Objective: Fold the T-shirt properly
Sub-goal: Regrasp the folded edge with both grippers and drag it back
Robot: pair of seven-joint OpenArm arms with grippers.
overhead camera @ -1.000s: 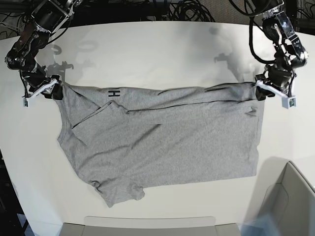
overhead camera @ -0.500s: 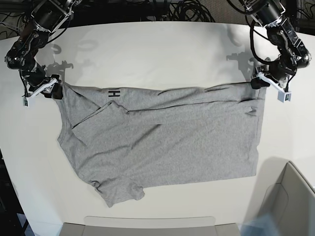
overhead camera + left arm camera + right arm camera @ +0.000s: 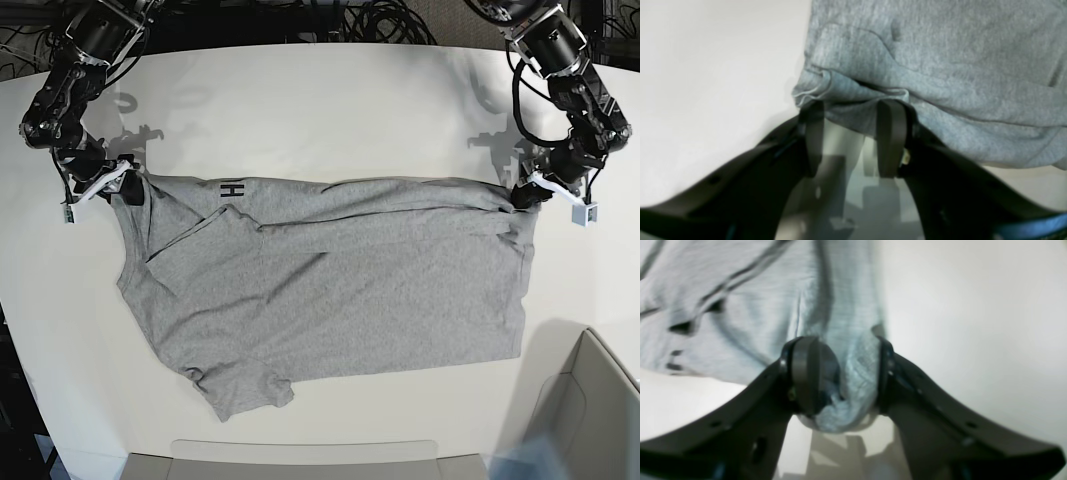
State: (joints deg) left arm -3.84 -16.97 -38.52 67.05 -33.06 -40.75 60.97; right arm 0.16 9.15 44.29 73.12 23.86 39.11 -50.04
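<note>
A white table (image 3: 320, 110) fills the base view, and the grey T-shirt (image 3: 330, 290) is spread across its middle, plain side up, its upper edge folded over so that black letters (image 3: 232, 189) are shown near 11 o'clock. A sleeve is seen at 7 o'clock, crumpled. A pale bin (image 3: 590, 410) is seen at 5 o'clock, apart from the cloth. The right gripper (image 3: 840, 373) is placed at the shirt's 10 o'clock corner; in its wrist view a bunched wad of grey fabric lies between the two still-open pads. The left gripper (image 3: 850, 113) is set at the 2 o'clock corner; its fingers (image 3: 890, 133) are spread somewhat, with the hem edge lying across their tips, and a firm grip cannot be told.
</note>
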